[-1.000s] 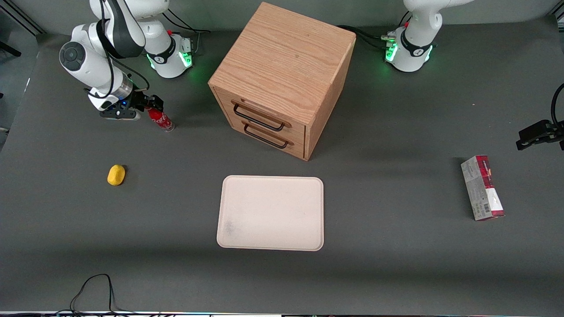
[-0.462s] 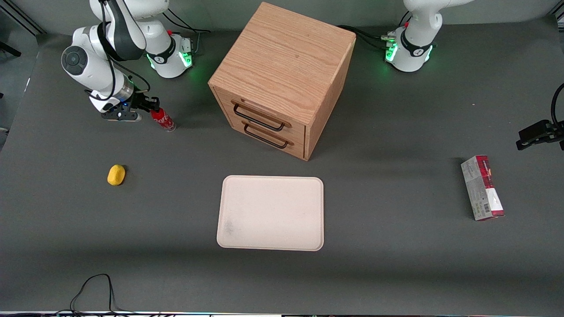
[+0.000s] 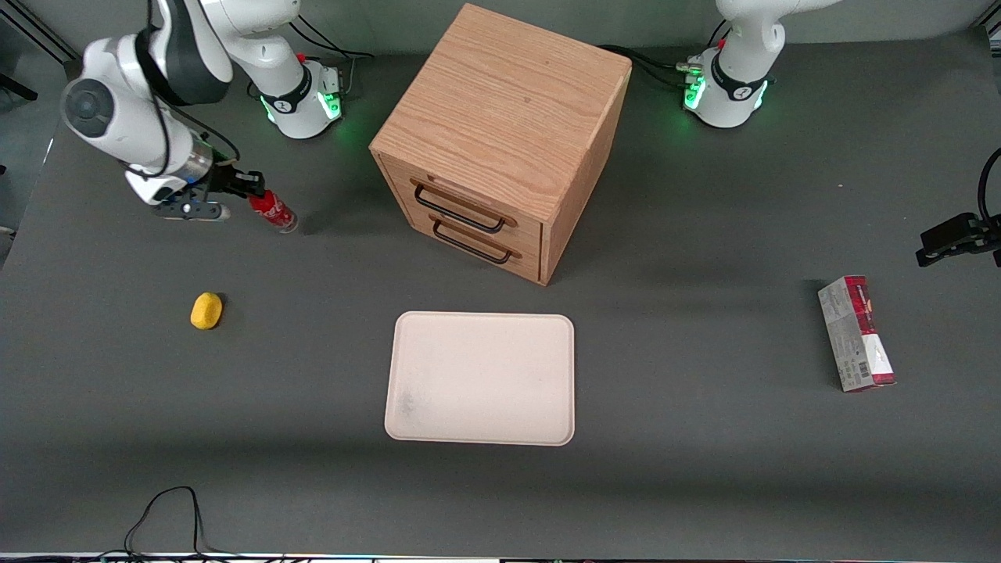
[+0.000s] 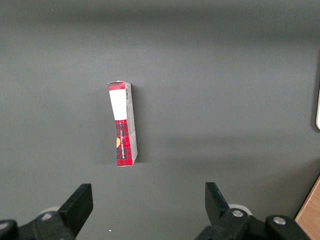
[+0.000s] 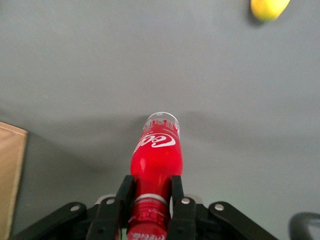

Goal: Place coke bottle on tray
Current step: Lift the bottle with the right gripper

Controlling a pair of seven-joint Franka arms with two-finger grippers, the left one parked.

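Above the desk [image 3: 704, 469], well apart from the tray [image 3: 481, 379], the gripper [image 5: 152, 202] has its jaws clamped on the coke bottle [image 5: 155, 160] neck for carrying.

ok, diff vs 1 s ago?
The pincer, shut on the coke bottle near its cap, has lifted it a little. The bottle hangs tilted, base toward the table. The tray, yellow object and carton have not moved.
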